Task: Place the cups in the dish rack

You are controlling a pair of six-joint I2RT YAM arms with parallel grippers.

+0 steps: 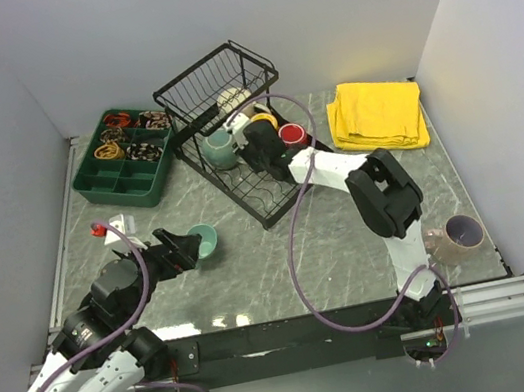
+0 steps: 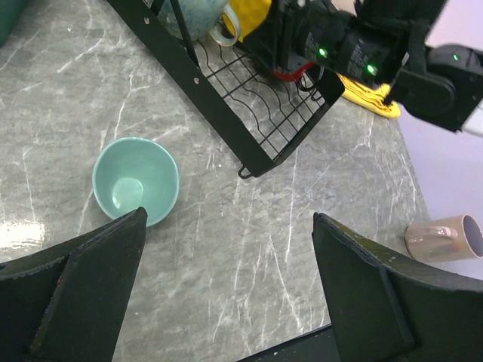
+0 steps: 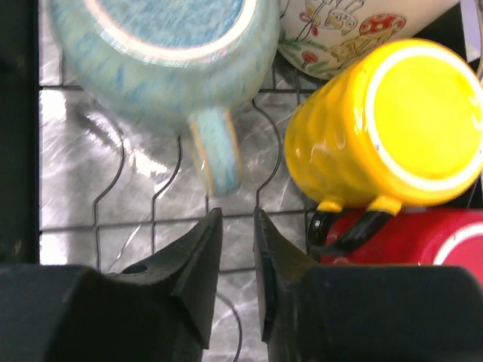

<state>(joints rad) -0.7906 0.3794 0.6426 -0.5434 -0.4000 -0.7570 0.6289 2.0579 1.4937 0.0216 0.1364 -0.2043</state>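
Wide apart, the left jaws hang released over the grey marble surface [image 1: 332,245] with nothing between the fingers [image 2: 90,286]. Just ahead of the left-hand finger stands the small teal mug [image 2: 136,179], upright and mouth up, outside the rack; from above it sits close to the jaw tips [image 1: 204,240]. At the near right corner, beside the right arm's base, the pale pink mug [image 1: 457,239] stands upright on the surface, well apart from the rack.

Farther in, the right arm reaches over the flat tray of the dish rack [image 1: 224,184]. The right jaws are almost clenched, their fingers [image 3: 189,279] leaving only a thin slit that grips nothing. Just beyond their tips is the handle of the grey-green mug [image 3: 162,53], which rests bottom up on the wires. Beside it the yellow mug [image 3: 385,128] also shows its base, and the red mug [image 3: 423,237] lies right against it. Behind these a cream mug with painted mushrooms [image 3: 347,34] is partly in view; it seems to sit toward the raised basket end, though the wrist view crops it too much to be sure.

Left of the rack stands a green compartment tray [image 1: 120,196], and to the right of the rack lies a folded yellow towel [image 1: 377,115].
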